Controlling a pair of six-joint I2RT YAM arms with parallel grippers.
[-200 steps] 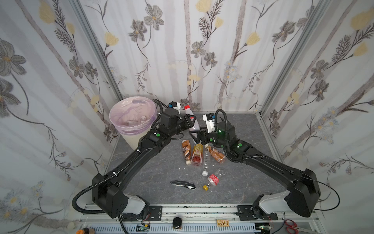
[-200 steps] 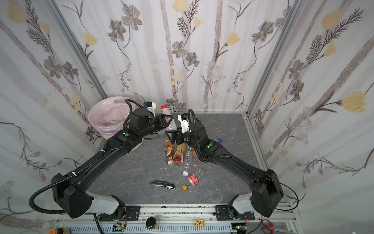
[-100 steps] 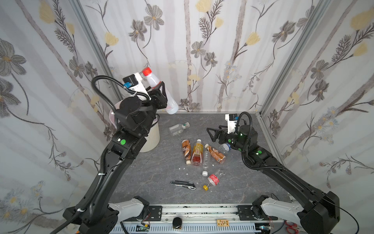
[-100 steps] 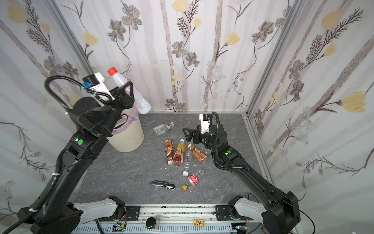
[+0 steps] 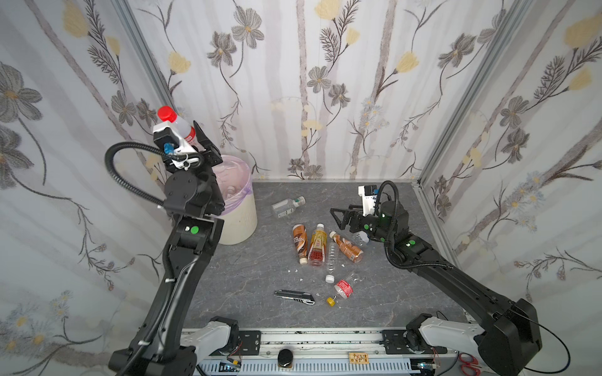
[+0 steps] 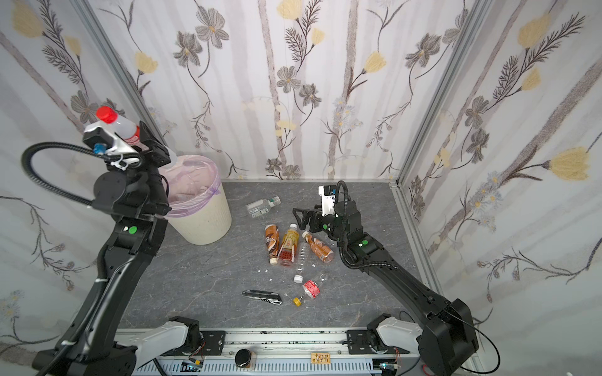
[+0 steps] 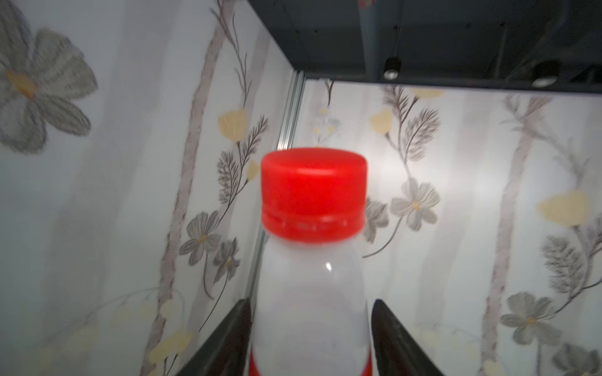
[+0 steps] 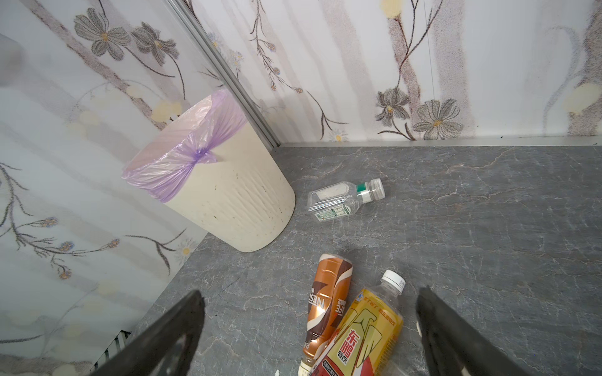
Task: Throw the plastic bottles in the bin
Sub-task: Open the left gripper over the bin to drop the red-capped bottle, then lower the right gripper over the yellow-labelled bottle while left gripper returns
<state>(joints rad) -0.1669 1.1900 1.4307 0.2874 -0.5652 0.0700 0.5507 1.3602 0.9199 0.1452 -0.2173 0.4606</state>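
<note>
Thin clear plastic bottle (image 7: 311, 293): light, slick, crushable; best taken mid-body. Between left fingers (image 7: 224, 345), held; right fingers (image 8: 169, 335) wide, empty.

The bin (image 5: 239, 224) stands at the desk's (image 5: 247, 280) 10 o'clock corner. A raised bottle (image 5: 182, 128) sits between the left jaws, above the bin toward its 10 o'clock. A lone bottle (image 5: 288, 206) lies at the bin's 3 o'clock. Four bottles (image 5: 317, 245) lie side by side mid-desk (some touching), at the lone bottle's 5 o'clock; the right jaws hover at their 1 o'clock. At their 6 o'clock lies a small bottle (image 5: 342, 289), with the utility knife (image 5: 294, 297) at its 9 o'clock.
</note>
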